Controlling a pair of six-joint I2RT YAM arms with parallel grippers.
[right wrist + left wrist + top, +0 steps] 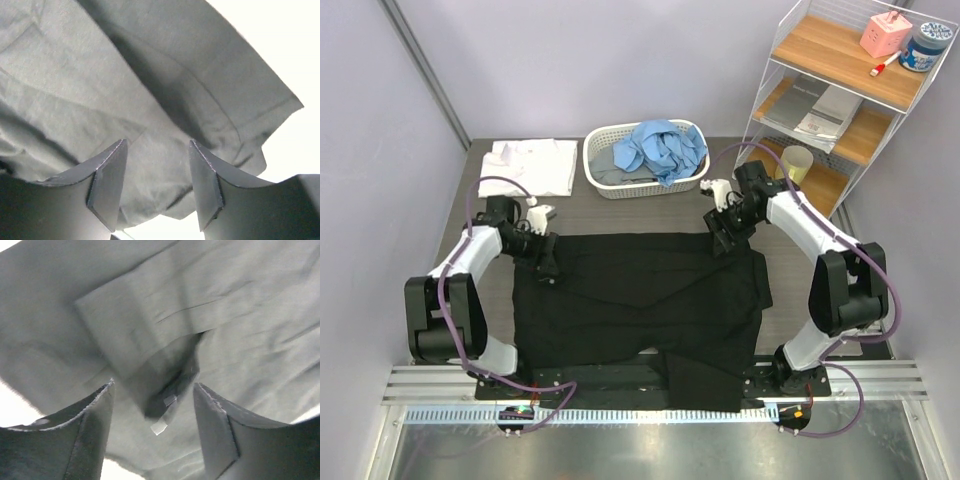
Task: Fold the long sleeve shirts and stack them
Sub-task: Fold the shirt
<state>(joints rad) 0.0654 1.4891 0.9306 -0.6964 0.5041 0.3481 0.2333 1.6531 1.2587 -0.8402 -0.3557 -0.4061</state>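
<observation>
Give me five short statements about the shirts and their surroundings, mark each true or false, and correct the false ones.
1. The black shirt lies spread out on the table. True.
2. The light blue shirt is folded flat beside the basket. False: it lies crumpled inside the white basket.
3. A white shirt lies at the table's back left corner. True.
4. The black shirt sits wholly on the table. False: one part hangs over the near edge, between the arm bases.
5. The shelf stands left of the table. False: the shelf stands at the right.
</observation>
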